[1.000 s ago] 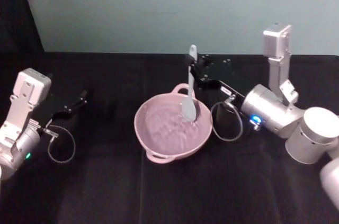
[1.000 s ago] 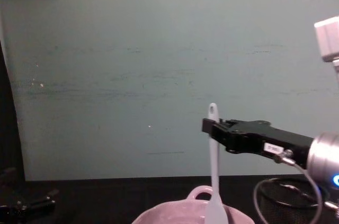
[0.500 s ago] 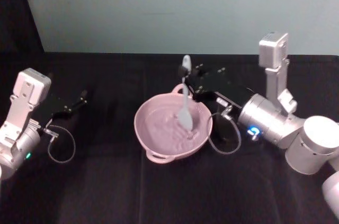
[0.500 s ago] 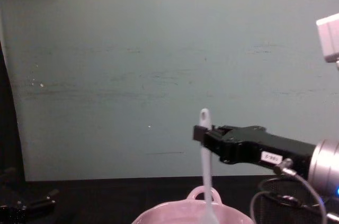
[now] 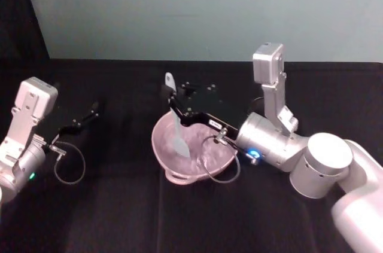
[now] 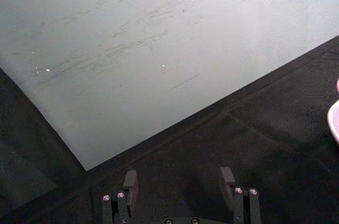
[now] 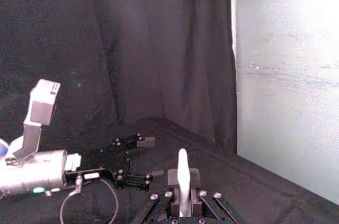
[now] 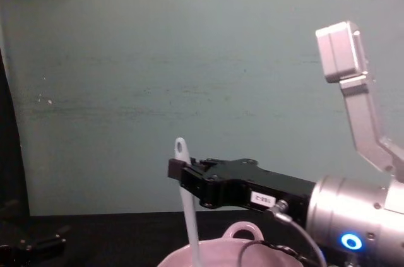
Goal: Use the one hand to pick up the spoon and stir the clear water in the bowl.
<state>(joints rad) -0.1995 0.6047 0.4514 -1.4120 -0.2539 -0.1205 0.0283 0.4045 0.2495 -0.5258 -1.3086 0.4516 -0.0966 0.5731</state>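
The pale pink bowl sits mid-table with clear water glinting faintly inside. My right gripper reaches over the bowl from the right and is shut on the upper handle of the white spoon. The spoon hangs nearly upright, blade down inside the bowl's left half. From the chest, the spoon drops from the right gripper into the bowl. In the right wrist view the spoon stands between the shut fingers. My left gripper is parked at the table's left, its fingers apart.
A black cloth covers the table and a teal wall stands behind it. A cable loop hangs by the left arm, another droops from the right wrist over the bowl's near rim. A dark curtain closes off the left side.
The right gripper has swept left across the bowl with the spoon, carrying the blade from the bowl's right side to its left. The left arm has stayed still.
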